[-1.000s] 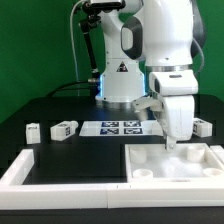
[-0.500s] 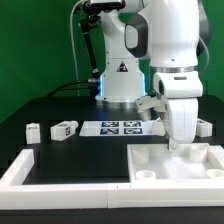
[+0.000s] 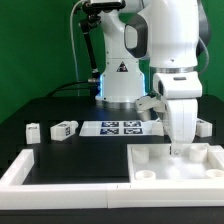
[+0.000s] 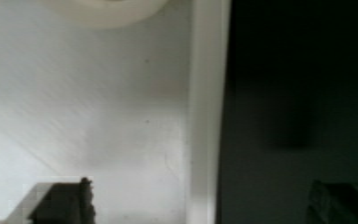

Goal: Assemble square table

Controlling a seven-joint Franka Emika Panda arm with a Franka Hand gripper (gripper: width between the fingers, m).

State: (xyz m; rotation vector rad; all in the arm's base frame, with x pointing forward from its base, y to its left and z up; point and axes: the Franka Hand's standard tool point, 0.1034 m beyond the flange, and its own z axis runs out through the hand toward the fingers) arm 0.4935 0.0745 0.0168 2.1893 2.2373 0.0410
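Note:
The white square table top (image 3: 180,180) lies tray-side up at the exterior view's lower right, with round corner sockets (image 3: 146,172). My gripper (image 3: 179,150) hangs over its far rim, open. In the wrist view the gripper (image 4: 206,190) has its dark fingers (image 4: 62,204) on either side of the top's raised rim (image 4: 208,110). One finger is over the white tray floor (image 4: 87,120), the other over the black table. A corner socket (image 4: 114,10) shows at the frame's edge. Two white legs (image 3: 33,131) (image 3: 65,128) lie at the exterior view's left, and another (image 3: 203,127) lies behind the gripper.
The marker board (image 3: 122,127) lies flat in front of the robot base. Long white border rails (image 3: 22,168) run along the exterior view's left and front edges. A black table (image 3: 90,155) carries everything.
The gripper has opened over the top's far rim. The top has shifted slightly to the right; the other parts have not moved.

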